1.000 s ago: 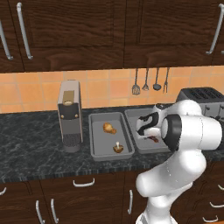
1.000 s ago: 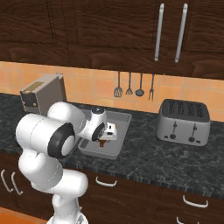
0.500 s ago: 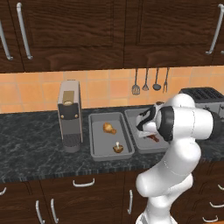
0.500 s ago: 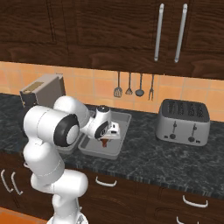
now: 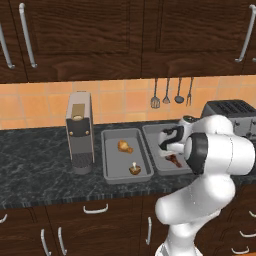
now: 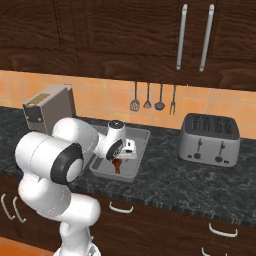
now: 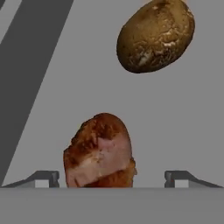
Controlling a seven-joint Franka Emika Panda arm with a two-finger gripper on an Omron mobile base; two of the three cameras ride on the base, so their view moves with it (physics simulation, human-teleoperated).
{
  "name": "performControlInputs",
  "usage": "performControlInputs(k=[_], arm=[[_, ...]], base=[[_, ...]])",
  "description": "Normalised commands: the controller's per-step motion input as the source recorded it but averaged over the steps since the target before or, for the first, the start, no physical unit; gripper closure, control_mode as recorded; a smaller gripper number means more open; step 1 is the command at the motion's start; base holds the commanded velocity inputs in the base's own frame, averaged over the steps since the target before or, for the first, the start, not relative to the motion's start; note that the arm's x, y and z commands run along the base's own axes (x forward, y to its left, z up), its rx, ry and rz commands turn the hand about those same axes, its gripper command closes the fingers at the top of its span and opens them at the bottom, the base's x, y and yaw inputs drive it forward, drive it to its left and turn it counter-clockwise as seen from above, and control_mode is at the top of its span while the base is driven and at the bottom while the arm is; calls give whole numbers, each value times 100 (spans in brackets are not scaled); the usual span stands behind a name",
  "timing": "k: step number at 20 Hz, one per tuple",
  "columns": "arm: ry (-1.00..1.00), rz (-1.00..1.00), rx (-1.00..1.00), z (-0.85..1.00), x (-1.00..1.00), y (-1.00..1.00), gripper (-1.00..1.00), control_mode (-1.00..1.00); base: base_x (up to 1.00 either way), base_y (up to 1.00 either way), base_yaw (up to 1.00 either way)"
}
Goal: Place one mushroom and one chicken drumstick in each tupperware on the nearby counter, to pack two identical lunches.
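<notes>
Two grey tupperware trays lie side by side on the speckled counter. The left tupperware holds a chicken drumstick and a mushroom. My gripper hangs low over the right tupperware, its jaws open. In the hand view a drumstick rests on the tray floor between my fingertips, with a gap on each side. A brown mushroom lies beyond it in the same tray. The right base view shows my gripper just above that drumstick.
A coffee machine stands left of the trays. A grey toaster sits to the right. Kitchen utensils hang on the tiled wall behind. Dark cabinets run above and below the counter.
The jaws are open wide over the drumstick, which still rests in the right tray. The arm's elbow has swung slightly.
</notes>
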Motion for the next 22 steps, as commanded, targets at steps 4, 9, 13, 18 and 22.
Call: performControlInputs(k=[4,9,13,18,22], arm=[[-5,0,0,53,-62,0,-100,-100],[-2,-1,0,55,-79,0,-100,-100],[-5,0,0,63,-83,0,-100,-100],[-4,0,0,51,-64,9,-100,-100],[-1,0,-1,40,-34,32,-100,-100]], base=[[0,0,0],[0,0,0],[0,0,0],[0,0,0],[0,0,0]])
